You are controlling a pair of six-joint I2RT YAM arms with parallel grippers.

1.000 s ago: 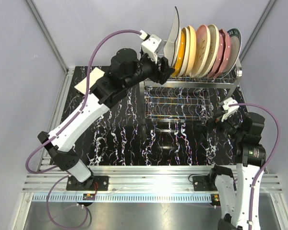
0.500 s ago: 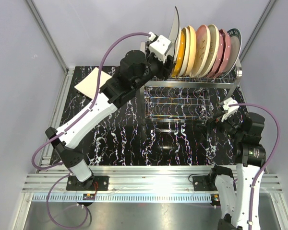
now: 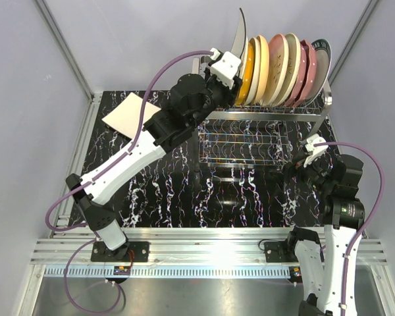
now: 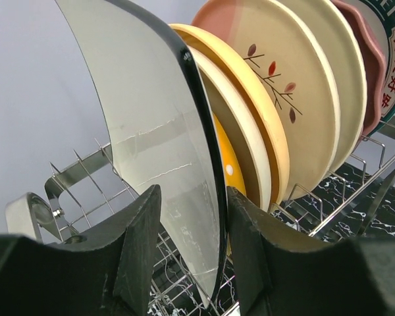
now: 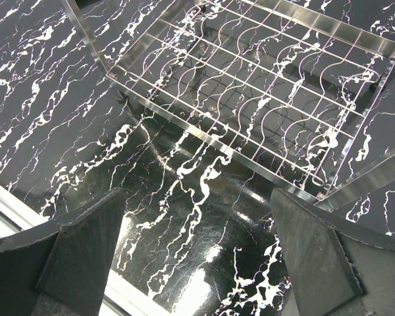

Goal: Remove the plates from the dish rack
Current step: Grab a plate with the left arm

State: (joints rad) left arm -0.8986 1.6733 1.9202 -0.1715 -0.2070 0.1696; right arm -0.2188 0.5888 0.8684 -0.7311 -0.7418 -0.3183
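Several plates stand on edge in the top tier of the chrome dish rack (image 3: 270, 116). The leftmost is pale with a dark rim (image 3: 239, 34) (image 4: 151, 118). Behind it come a yellow-orange plate (image 3: 248, 69) (image 4: 253, 125), a cream plate with a twig motif (image 4: 296, 85), pink ones (image 3: 307, 66) and a patterned-rim plate (image 3: 323, 54). My left gripper (image 3: 232, 81) (image 4: 194, 204) straddles the dark-rimmed plate's lower edge. It is open, with the right finger near the rim and a gap on the left. My right gripper (image 3: 288, 169) (image 5: 197, 243) hangs open over the table, holding nothing.
A white square plate (image 3: 128, 113) lies flat on the black marbled table at the back left. The rack's lower tier (image 3: 243, 141) (image 5: 250, 72) holds no plates and lies just ahead of my right gripper. Grey walls close in behind the rack.
My left arm has reached further right and back, bringing its jaws around the dark-rimmed plate's lower edge while they narrow. That plate stands tilted as before. The right arm has not moved.
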